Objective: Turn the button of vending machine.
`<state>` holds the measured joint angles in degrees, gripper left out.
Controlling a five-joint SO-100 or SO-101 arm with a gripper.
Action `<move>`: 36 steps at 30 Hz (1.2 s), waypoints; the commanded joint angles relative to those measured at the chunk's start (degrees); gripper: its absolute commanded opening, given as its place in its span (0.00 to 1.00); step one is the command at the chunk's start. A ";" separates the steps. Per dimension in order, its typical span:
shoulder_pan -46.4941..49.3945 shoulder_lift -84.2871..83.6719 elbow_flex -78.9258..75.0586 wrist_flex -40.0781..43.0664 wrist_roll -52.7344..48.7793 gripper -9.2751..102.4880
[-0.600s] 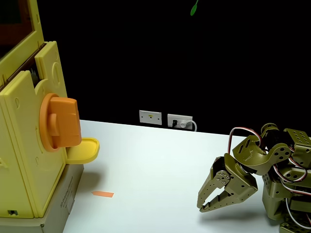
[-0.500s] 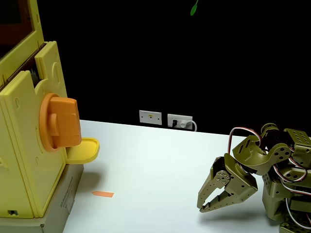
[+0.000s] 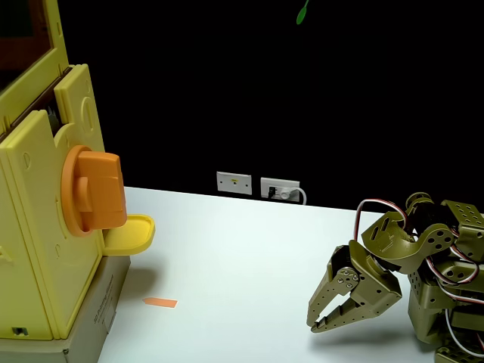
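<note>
Over on the right of the fixed view the olive-green arm [image 3: 423, 257] sits folded low on the white desk [image 3: 249, 257], its claw [image 3: 314, 324] pointing down and to the left, fingertips close together with just a sliver of gap, nothing in its grip. The vending machine [image 3: 38, 249] stands at the far left on a grey base, and the button [image 3: 94, 191] juts out from its side, the raised bar standing roughly upright, right above the small yellow tray [image 3: 130, 232]. Claw and button are well apart, so I'd call this the very start: the reach has not begun (the knob looks untouched). Next, I'd judge, the arm must lift and stretch leftward across the desk, spread its claw wide enough to straddle that thick bar, then close on it and roll the wrist.
</note>
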<state>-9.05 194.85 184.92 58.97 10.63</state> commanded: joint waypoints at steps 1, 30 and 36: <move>-0.26 8.26 2.90 -0.53 0.00 0.07; 3.69 -20.92 -26.89 -18.28 -22.68 0.09; 4.75 -25.49 -25.93 -25.31 -30.41 0.09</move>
<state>-5.19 170.42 160.22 36.74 -16.52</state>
